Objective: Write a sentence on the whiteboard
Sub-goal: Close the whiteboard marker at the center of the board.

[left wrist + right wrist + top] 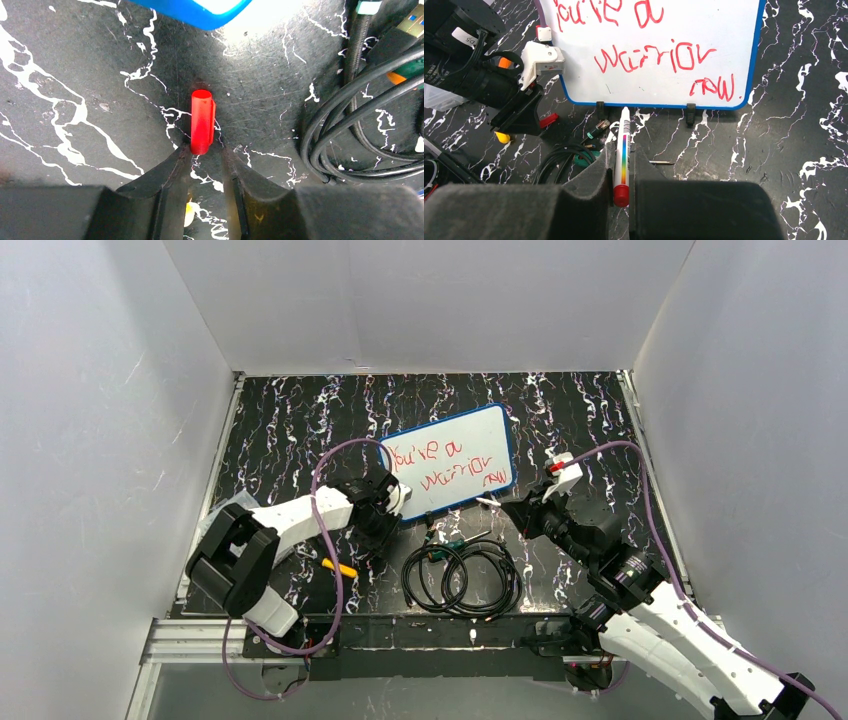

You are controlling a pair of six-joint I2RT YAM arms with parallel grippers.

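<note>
The whiteboard (470, 445), white with a blue frame, lies at the middle back of the table. It also shows in the right wrist view (704, 25), with two black clips (690, 110) on its near edge. The sentence (655, 56) is in red, "You're a warrior now". My right gripper (623, 150) is shut on a white marker (624, 127) with a rainbow stripe, its tip just short of the board's near edge; from above it (512, 508) sits right of the board. My left gripper (205, 152) is open, low over the table, its jaws either side of the near end of a red cap (202, 120).
A coil of black cables (462, 578) lies in front of the board, also in the left wrist view (360, 115). A yellow-orange stick (338, 567) lies near the left arm. The shaft of a green-handled screwdriver shows right of my right fingers. White walls enclose three sides.
</note>
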